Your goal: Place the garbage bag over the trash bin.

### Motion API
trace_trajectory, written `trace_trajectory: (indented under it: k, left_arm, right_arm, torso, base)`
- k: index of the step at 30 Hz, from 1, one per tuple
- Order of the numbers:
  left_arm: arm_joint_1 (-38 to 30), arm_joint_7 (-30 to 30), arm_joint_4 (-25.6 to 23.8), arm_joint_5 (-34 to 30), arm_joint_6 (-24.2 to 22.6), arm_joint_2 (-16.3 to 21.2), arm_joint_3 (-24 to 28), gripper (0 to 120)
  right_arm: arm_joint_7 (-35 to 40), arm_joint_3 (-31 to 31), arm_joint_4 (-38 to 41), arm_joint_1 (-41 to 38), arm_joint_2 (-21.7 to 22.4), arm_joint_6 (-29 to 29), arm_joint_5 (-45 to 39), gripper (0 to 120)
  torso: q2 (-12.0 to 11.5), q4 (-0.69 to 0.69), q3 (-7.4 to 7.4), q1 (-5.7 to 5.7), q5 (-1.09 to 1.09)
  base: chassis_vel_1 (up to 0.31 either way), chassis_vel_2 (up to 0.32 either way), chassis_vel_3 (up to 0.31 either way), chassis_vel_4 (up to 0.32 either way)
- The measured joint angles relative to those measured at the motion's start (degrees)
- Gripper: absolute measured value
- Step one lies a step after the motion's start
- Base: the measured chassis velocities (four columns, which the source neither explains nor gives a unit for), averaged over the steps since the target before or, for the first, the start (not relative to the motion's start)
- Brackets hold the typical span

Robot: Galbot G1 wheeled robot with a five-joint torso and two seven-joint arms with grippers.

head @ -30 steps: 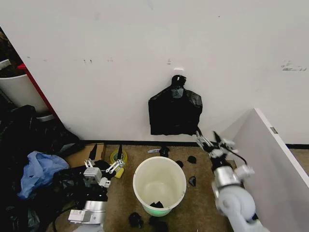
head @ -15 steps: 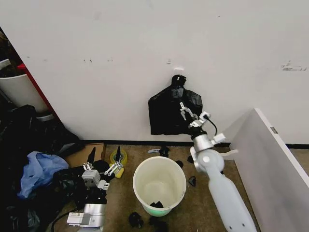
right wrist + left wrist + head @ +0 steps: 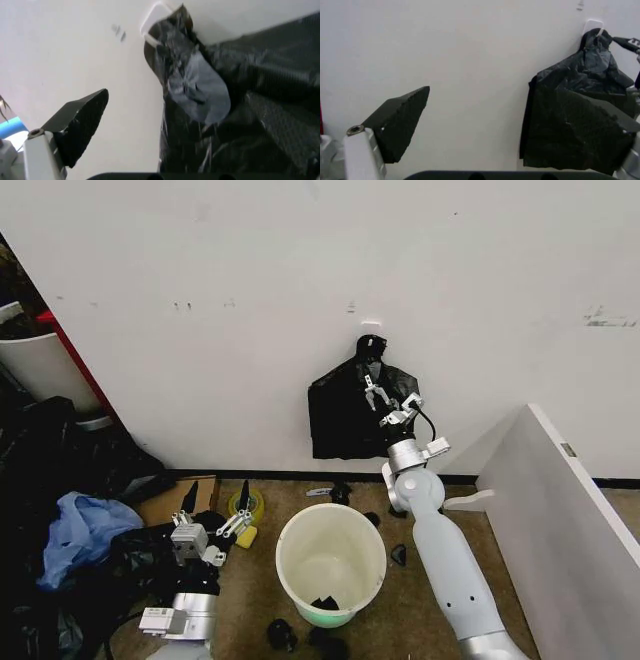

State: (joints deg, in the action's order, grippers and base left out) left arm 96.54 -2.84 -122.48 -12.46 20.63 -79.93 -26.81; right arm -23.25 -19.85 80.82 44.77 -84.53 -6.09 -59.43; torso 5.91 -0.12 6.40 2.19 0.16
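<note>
The right pincer point(image 3: 388, 405) is spread wide at the hanging bag point(image 3: 352, 420), probably to pull it off. The left pincer point(image 3: 214, 531) is parked released beside the bucket point(image 3: 331, 562).

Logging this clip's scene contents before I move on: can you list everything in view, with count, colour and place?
Bag bunch: one, black, knotted top, hanging on the white wall.
Trash bin: one, white, open, on the floor below the bag bunch.
Scraps: several, black, on the floor around the trash bin.
Bag heap: black bags with blue plastic, floor at left.
Tub: one, white, with a red pole, far left.
Panel: one, white, at right.
Left gripper: open, low beside the trash bin.
Right gripper: open, raised at the bag bunch.
</note>
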Motion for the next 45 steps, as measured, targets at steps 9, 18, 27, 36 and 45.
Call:
trace_trajectory:
  k: [9, 18, 27, 36, 45]
  left_arm:
    - [-0.18, -0.24, 1.22, 0.02, 0.2, 0.18, 0.39, 100]
    - [-1.39, -0.33, 3.64, 0.03, 0.75, 0.57, 0.56, 100]
    - [-2.31, -0.62, 5.18, -0.87, 1.05, 1.02, 0.57, 100]
    - [-3.16, -0.93, 6.59, -1.41, 0.3, 1.81, 0.8, 100]
    - [-4.39, -1.64, 7.87, -2.83, -0.53, 1.73, 0.59, 100]
  right_arm:
    - [-1.64, 0.15, -4.64, -2.3, -1.04, -1.25, 1.86, 75]
    - [-3.3, -0.22, -7.47, -4.2, -2.13, -3.13, 2.12, 61]
    - [-5.43, -0.73, -7.83, -4.74, -3.6, -5.41, 1.54, 45]
    - [-6.13, -1.34, -8.61, -4.67, -3.8, -5.86, 3.18, 15]
    - [-5.15, -1.44, -8.06, -3.63, -4.14, -6.25, 6.23, 0]
  torso:
    - [0.0, 0.01, 0.0, 0.0, 0.0]
    - [0.0, 0.0, 0.0, 0.0, 0.0]
    - [0.0, 0.01, 0.0, 0.0, -0.01]
    - [0.0, 0.01, 0.0, 0.0, -0.01]
    - [0.0, 0.01, 0.0, 0.0, 0.0]
  base:
    - [0.0, 0.0, 0.0, 0.0]
    - [0.0, 0.0, 0.0, 0.0]
    - [0.0, 0.0, 0.0, 0.0]
    - [0.0, 0.0, 0.0, 0.0]
    - [0.0, 0.0, 0.0, 0.0]
